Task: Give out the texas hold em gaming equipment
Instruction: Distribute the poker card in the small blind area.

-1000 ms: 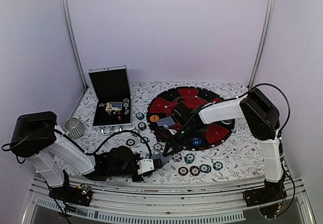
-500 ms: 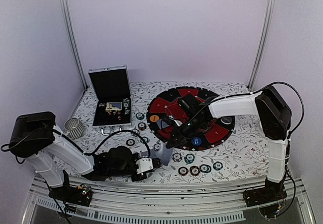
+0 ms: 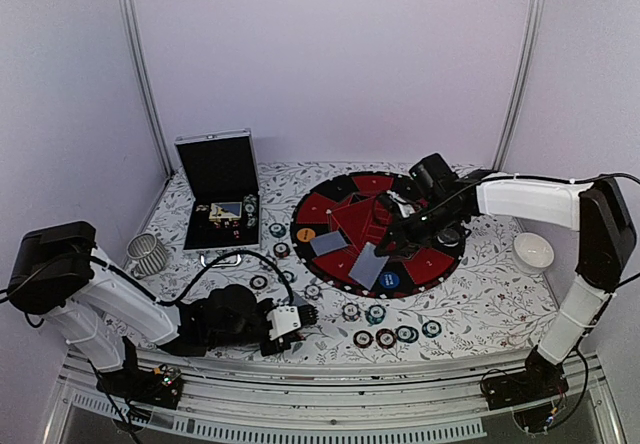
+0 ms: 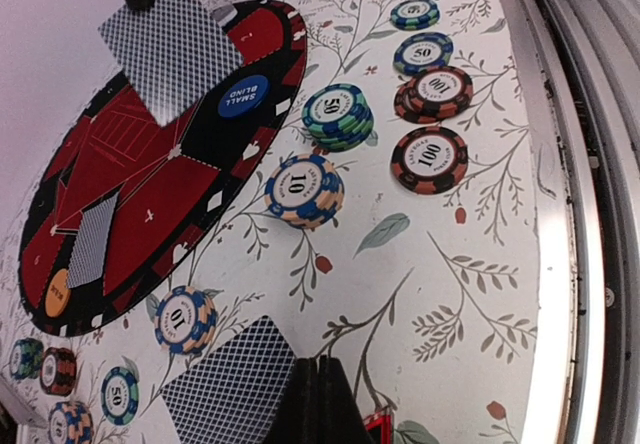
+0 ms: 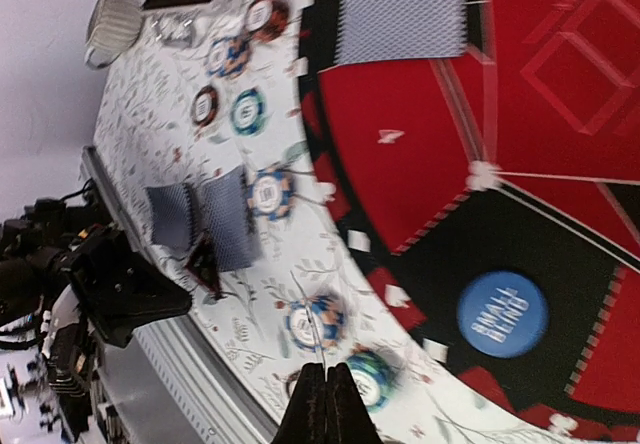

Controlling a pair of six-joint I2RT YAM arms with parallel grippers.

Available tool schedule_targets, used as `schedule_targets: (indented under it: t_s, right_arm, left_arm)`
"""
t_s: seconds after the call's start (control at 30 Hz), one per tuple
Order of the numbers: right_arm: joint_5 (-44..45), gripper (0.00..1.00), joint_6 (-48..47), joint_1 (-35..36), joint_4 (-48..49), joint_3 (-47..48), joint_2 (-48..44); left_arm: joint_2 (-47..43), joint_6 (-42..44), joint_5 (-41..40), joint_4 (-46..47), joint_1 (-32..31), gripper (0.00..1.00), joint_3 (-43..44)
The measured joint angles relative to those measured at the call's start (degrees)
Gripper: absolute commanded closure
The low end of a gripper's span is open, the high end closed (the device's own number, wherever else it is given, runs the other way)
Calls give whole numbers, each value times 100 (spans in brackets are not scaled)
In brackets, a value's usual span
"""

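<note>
My right gripper point(image 3: 393, 243) hangs over the round mat point(image 3: 340, 189), shut on a grey-blue-backed playing card point(image 3: 368, 265). That card shows edge-on above the shut right gripper point(image 5: 325, 369) in the right wrist view. My left gripper point(image 4: 320, 366) is shut with nothing between its fingers, low over the tablecloth near the front edge. A card point(image 4: 228, 384) lies just left of it and a red-black triangle point(image 4: 378, 427) just right. Another card point(image 3: 328, 244), an orange button point(image 3: 305, 234) and a blue button point(image 3: 388, 280) lie on the mat. Striped chips point(image 4: 305, 189) sit beyond the left gripper.
An open silver-edged black case point(image 3: 220, 169) stands at the back left, with a ribbed metal cup point(image 3: 148, 252) in front of it. A white bowl point(image 3: 532, 251) sits at the right. More chips point(image 3: 385, 337) line the front and lie beside the mat point(image 3: 281, 249).
My right arm has swung right and back from the mat's front-left edge, carrying the card out over the mat. My left gripper has closed. The white bowl has come into view.
</note>
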Motion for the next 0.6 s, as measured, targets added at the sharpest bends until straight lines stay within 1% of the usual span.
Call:
schedule_targets:
  t_s: [0.17, 0.23, 0.3, 0.43, 0.6]
  right_arm:
    - [678, 98, 225, -1056, 319, -1088, -1058]
    - [911, 97, 313, -1309, 409, -1429, -1283]
    - [1064, 97, 339, -1360, 415, -1576, -1316]
    - [1091, 97, 343, -1377, 533, -1777, -1296]
    - [1182, 97, 229, -1504, 660, -1641, -942]
  left_arm:
    - [-7, -52, 17, 0, 2, 100, -11]
    - [-9, -57, 20, 0, 2, 100, -11]
    - [-11, -72, 22, 0, 0, 100, -11]
    - [-28, -87, 35, 0, 2, 100, -17]
    - [-90, -94, 33, 0, 2, 100, -59]
